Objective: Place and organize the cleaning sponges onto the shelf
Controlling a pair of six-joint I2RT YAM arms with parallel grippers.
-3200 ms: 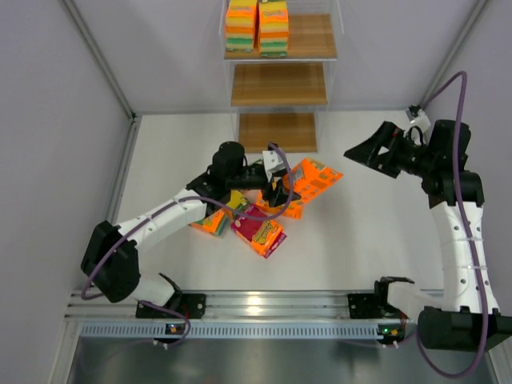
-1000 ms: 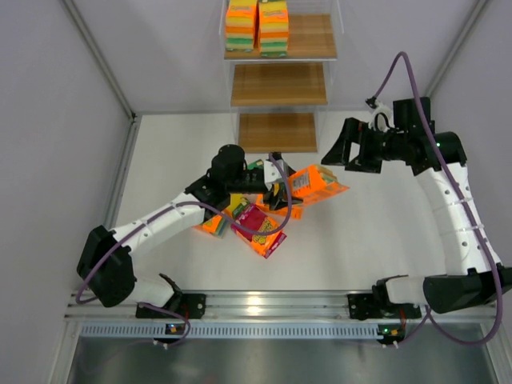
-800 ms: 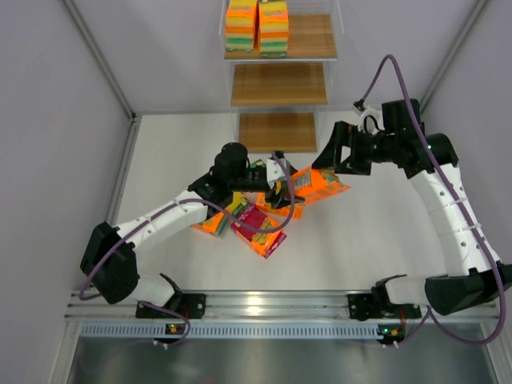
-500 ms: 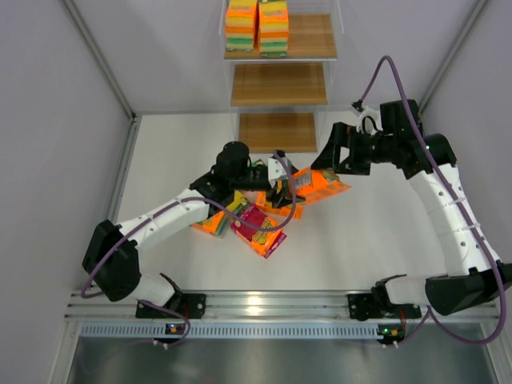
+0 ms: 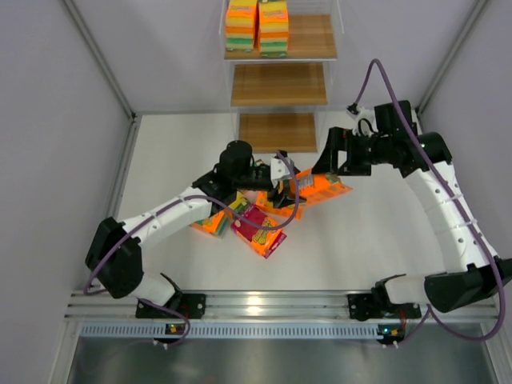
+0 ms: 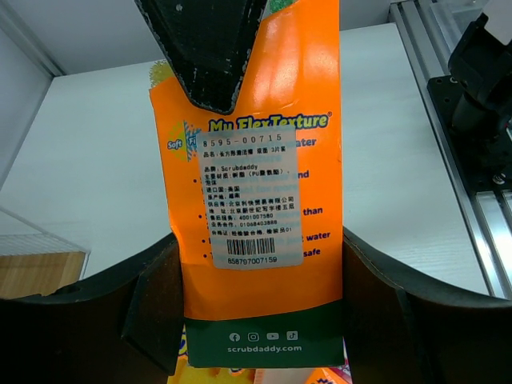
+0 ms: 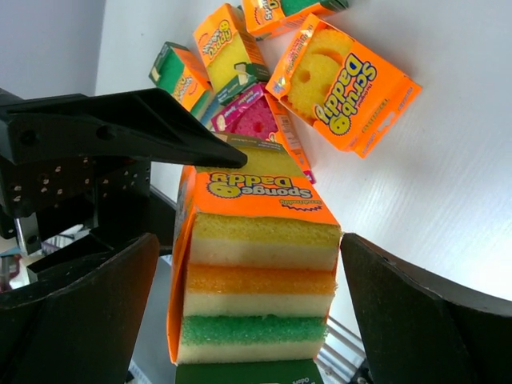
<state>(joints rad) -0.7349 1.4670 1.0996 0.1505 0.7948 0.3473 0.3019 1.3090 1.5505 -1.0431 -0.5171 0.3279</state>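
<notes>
My left gripper (image 5: 286, 182) is shut on one end of an orange sponge pack (image 5: 317, 185) and holds it above the table, right of the pile. In the left wrist view the pack (image 6: 256, 200) sits tight between my fingers (image 6: 156, 300). My right gripper (image 5: 330, 164) is open, its jaws on either side of the pack's other end with gaps on both sides; the right wrist view shows the pack's yellow, orange and green layers (image 7: 256, 276). Two packs (image 5: 258, 26) stand on the shelf's (image 5: 278, 84) top board.
Several loose packs lie on the table under my left arm: a magenta-faced one (image 5: 258, 229), one at the left (image 5: 213, 222), and a yellow smiley-faced one (image 7: 344, 84). The shelf's middle and lower boards (image 5: 277, 130) are bare. Grey walls close in both sides.
My right arm has swung left and brought its open jaws around the far end of the pack. My left gripper has lifted the pack off the pile and holds it steady.
</notes>
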